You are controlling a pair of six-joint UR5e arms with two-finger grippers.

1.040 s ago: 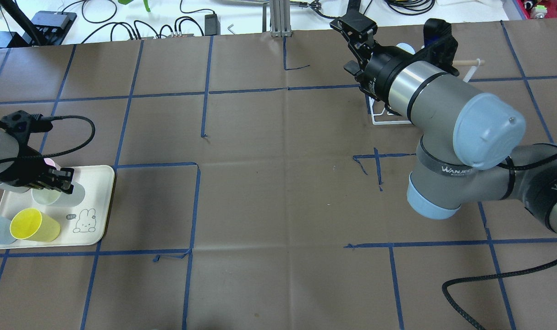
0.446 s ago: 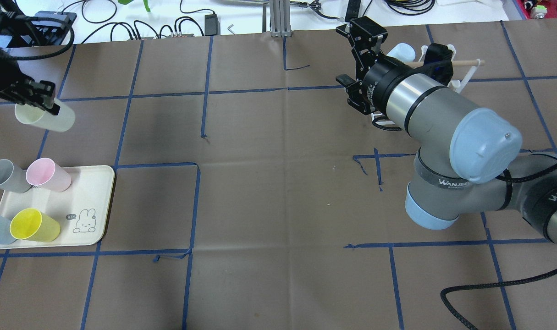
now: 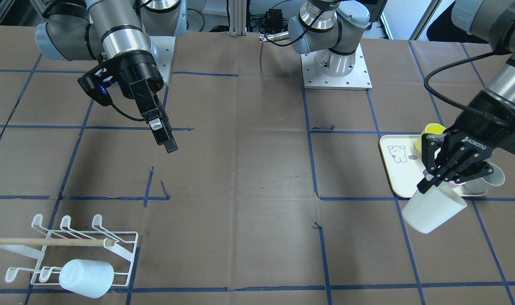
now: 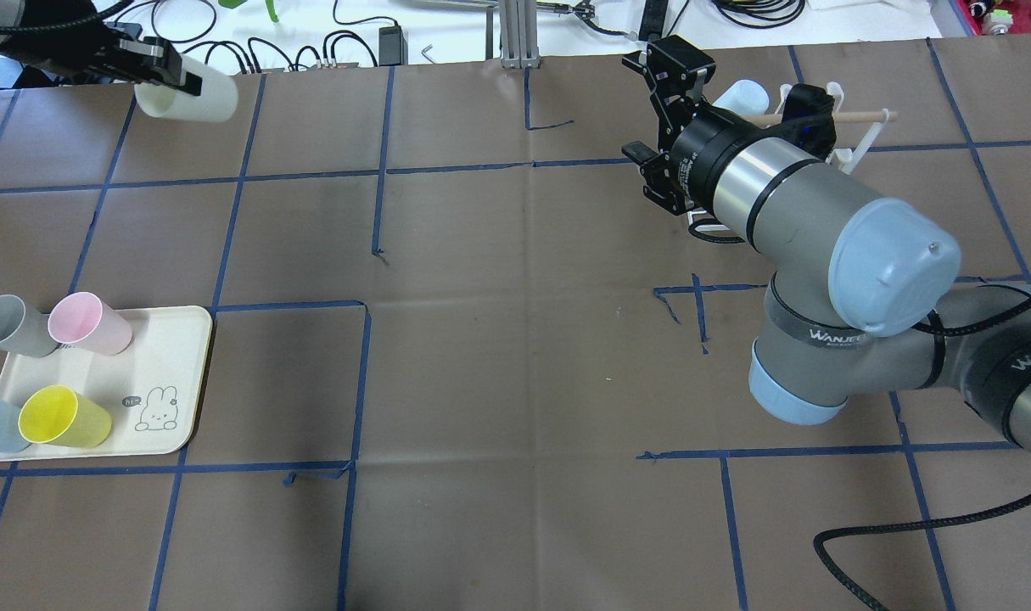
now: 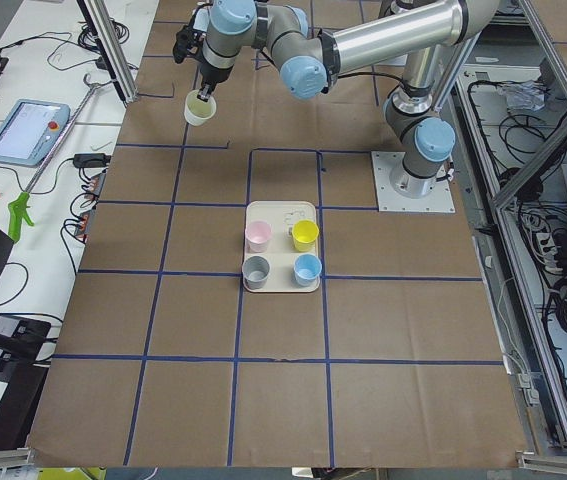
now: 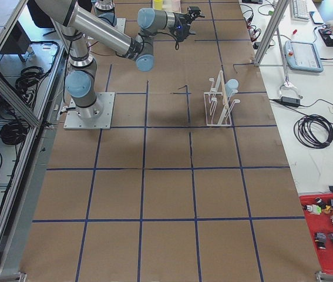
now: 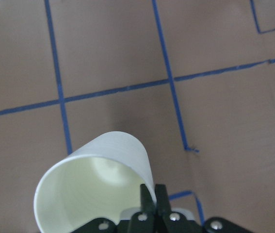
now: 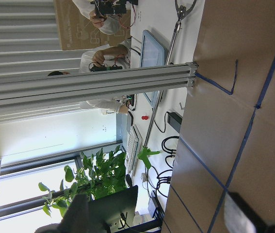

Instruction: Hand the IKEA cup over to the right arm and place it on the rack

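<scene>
Cup (image 3: 433, 209) is pinched at its rim by left fingers (image 7: 147, 196); four cups (image 4: 57, 416) are kept in tray (image 4: 174, 352); right fingers (image 3: 164, 137) are spread, empty

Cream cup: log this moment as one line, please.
left gripper: shut on cream cup, aloft, off tray | right gripper: open, empty, mid-air | rack: one blue cup | handover: pending

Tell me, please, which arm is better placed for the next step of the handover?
Left: the left gripper holds the pale cup by its rim, above the table, ready to bring over. The right gripper is open and empty.
</scene>
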